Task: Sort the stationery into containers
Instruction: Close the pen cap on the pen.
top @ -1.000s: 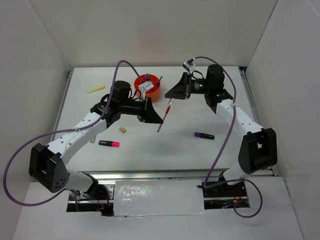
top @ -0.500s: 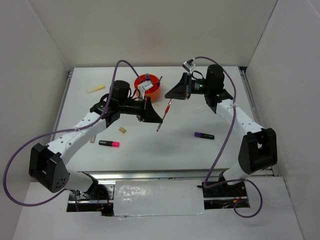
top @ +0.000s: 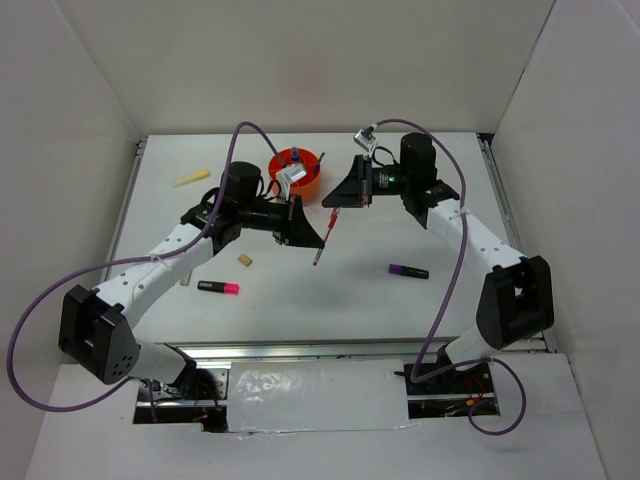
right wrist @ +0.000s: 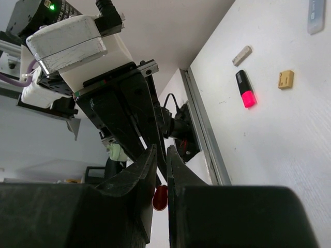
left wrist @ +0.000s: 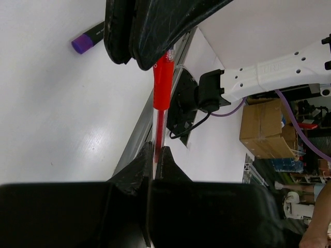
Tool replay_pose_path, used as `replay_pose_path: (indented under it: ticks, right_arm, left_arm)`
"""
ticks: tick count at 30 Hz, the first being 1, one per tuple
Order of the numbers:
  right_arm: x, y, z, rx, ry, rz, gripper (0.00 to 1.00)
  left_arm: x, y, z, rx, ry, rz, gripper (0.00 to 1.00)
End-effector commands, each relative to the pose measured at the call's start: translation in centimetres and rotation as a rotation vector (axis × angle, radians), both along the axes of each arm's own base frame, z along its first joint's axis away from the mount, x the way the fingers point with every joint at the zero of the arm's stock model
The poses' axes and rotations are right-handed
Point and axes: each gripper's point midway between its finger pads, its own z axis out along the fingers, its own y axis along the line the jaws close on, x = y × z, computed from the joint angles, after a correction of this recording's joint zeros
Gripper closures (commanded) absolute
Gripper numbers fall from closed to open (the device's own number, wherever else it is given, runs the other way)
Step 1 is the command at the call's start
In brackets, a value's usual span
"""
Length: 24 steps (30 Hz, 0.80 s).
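Since 0.5 s ago the right arm (top: 470,225) has swung a little toward the left edge of the table (top: 400,225), carrying its wrist with it. The left arm and the loose items lie as they did.

The red pen (top: 327,232) (left wrist: 162,88) (right wrist: 160,197) hangs tilted above the middle of the table, held at 2 places. The right gripper (top: 333,203) (right wrist: 161,155) (left wrist: 139,46) is clamped on its upper end. The left gripper (top: 318,241) (left wrist: 155,155) is pinched closed around the shaft lower down, and the lower tip pokes out toward the near edge.

The orange pot (top: 310,187) stands near the middle of the far edge, just beyond both grippers, with small items upright inside. The yellow stick (top: 191,178) lies near the far-left corner. The tan eraser (top: 243,260) (right wrist: 285,79) and the pink-black highlighter (top: 218,287) (right wrist: 244,89) lie left of centre, the highlighter nearer the near edge. The purple-black marker (top: 408,270) (left wrist: 88,39) lies right of centre.

Faint print on the right arm's white link, seen from the left wrist, is too blurred to read.
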Motion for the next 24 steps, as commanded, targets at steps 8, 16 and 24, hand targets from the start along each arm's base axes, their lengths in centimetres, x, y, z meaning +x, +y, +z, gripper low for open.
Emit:
replay_pose_path:
  ticks: [8,16,24]
  right_arm:
    - [-2.5,2.0,-1.2,-0.027,-0.014,0.045,1.0]
    - [-2.2,2.7,-4.0,-0.065,0.077,0.081,1.0]
    - [-2.1,3.0,-4.6,-0.073,0.103,0.095,1.0]
  left_arm:
    - [2.5,-0.4,2.8,-0.07,-0.068,0.026,1.0]
    - [4.4,0.3,3.9,-0.083,-0.107,0.064,1.0]
    - [4.5,0.3,3.6,-0.083,-0.109,0.058,1.0]
